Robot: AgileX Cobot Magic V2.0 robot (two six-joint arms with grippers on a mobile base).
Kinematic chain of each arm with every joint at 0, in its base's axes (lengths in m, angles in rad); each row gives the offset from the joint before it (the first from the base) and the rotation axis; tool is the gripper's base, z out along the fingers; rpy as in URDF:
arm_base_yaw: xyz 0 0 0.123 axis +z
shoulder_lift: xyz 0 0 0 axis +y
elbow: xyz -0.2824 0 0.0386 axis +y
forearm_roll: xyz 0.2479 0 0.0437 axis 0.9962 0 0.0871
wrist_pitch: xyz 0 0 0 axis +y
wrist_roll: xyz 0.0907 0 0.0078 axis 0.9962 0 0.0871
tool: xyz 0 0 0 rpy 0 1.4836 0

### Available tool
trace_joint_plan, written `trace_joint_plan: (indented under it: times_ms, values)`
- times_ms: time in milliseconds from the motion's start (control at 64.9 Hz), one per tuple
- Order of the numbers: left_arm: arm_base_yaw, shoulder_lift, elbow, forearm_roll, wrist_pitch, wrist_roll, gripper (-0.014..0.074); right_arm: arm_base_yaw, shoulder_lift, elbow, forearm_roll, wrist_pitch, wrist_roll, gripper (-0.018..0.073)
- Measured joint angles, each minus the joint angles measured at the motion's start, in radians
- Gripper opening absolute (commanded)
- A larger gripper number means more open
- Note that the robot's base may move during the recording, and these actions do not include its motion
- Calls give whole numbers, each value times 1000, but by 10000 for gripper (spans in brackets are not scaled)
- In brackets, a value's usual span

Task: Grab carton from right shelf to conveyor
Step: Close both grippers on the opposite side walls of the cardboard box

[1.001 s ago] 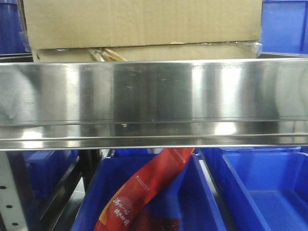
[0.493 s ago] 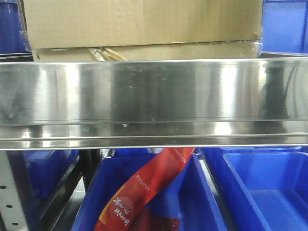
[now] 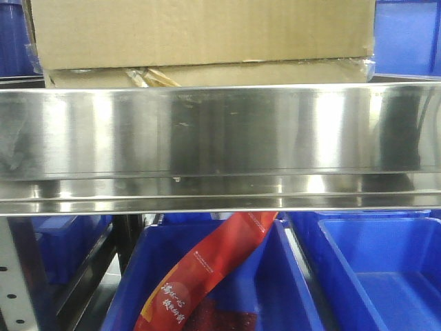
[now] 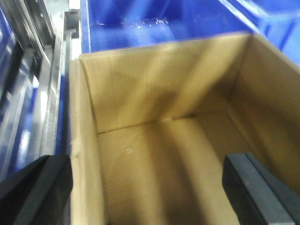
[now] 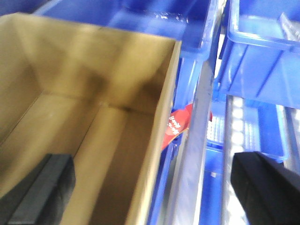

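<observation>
Matt brown cardboard carton (image 3: pixel 203 31); mirror-glossy steel shelf (image 3: pixel 220 141); glossy blue plastic bins (image 3: pixel 372 276).

A warehouse or stockroom: a steel shelf (image 3: pixel 220 131) carries a plain carton (image 3: pixel 207 31), with rows of blue plastic bins (image 3: pixel 375 276) stored beside and below it.

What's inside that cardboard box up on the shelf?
Nothing visible: the wrist views show the carton open-topped, with bare cardboard floor and walls. The nearest strip of floor is hidden by the left gripper's fingers and the picture edge.
</observation>
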Motion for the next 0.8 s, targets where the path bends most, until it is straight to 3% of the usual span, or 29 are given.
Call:
trace_joint_plan:
  times_ms: [216,801]
  values:
    - [74,37,0,-5,10,3,548,0,126,-23,0,8,6,559]
    - [142,152,78,-91,11,33,548,-25,248,-23,39,8,29,559]
